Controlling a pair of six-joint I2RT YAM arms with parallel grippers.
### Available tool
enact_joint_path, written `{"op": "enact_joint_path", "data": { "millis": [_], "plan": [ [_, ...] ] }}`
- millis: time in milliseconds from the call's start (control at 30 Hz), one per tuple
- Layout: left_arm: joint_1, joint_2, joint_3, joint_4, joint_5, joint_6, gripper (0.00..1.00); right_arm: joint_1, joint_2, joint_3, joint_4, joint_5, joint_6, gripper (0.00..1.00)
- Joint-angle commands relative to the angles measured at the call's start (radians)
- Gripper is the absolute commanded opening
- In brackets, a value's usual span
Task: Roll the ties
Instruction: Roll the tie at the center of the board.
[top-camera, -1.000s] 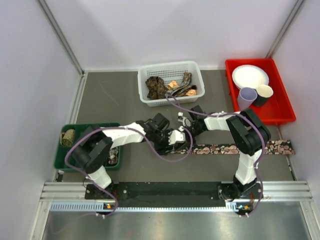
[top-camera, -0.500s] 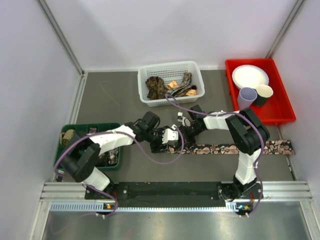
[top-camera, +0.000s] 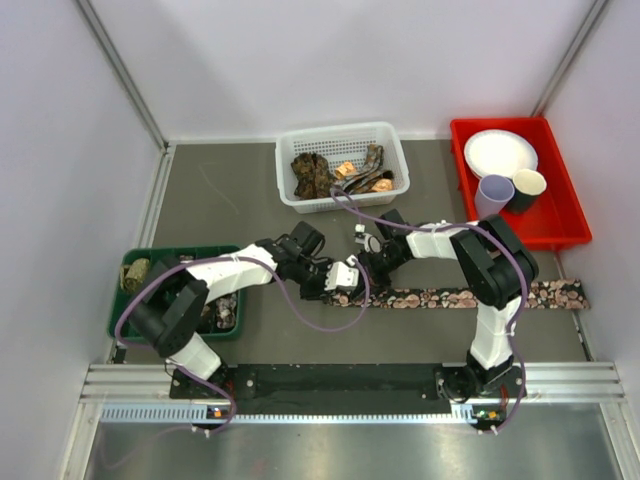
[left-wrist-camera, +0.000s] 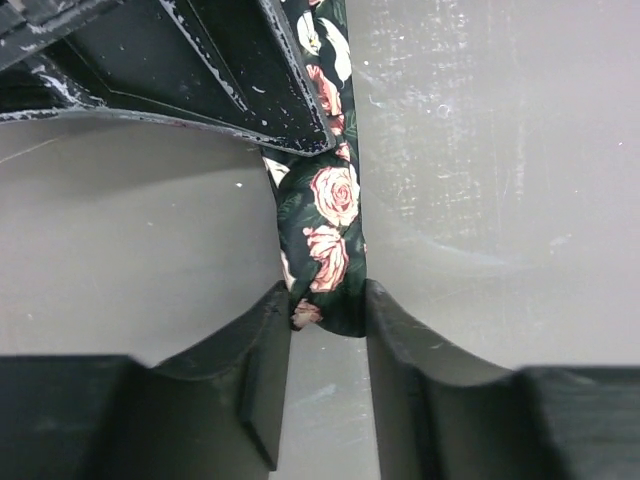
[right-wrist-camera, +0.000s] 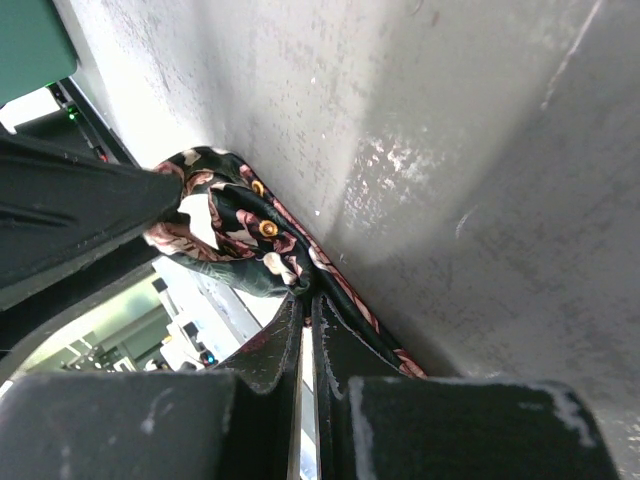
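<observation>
A dark tie (top-camera: 470, 296) with pink roses lies stretched across the table, its left end folded into a small coil. My left gripper (top-camera: 340, 282) has that coiled end (left-wrist-camera: 330, 215) between its fingertips, and the left gripper (left-wrist-camera: 328, 310) is still closing on it. Just behind the coil, my right gripper (top-camera: 368, 268) is shut, pinching a fold of the same tie (right-wrist-camera: 225, 235) at the tips of the right gripper (right-wrist-camera: 308, 300). More ties (top-camera: 318, 176) lie crumpled in the white basket (top-camera: 340, 133).
A green bin (top-camera: 170, 253) at the left holds a rolled tie (top-camera: 135, 274). A red tray (top-camera: 570, 215) at the back right carries a plate and two cups. Walls stand close on both sides.
My left gripper's jaws have narrowed from wide open onto the tie's coiled end, and its arm has shifted slightly. The right gripper has stayed shut in place.
</observation>
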Motion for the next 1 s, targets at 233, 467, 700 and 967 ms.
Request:
{"op": "enact_joint_path", "data": {
  "millis": [233, 467, 700, 967],
  "plan": [
    [-0.059, 0.058, 0.145, -0.004, 0.094, -0.109, 0.33, -0.005, 0.024, 0.020, 0.013, 0.067, -0.028, 0.00],
    [-0.096, 0.168, 0.209, -0.019, 0.033, -0.185, 0.33, -0.007, 0.015, 0.015, 0.013, 0.058, -0.025, 0.00],
    [-0.096, 0.231, 0.209, -0.068, -0.091, -0.182, 0.31, -0.007, -0.024, 0.013, 0.009, 0.018, -0.032, 0.00],
    [-0.095, 0.241, 0.189, -0.085, -0.088, -0.189, 0.27, -0.019, -0.097, 0.012, -0.072, -0.008, -0.058, 0.22]
  ]
}}
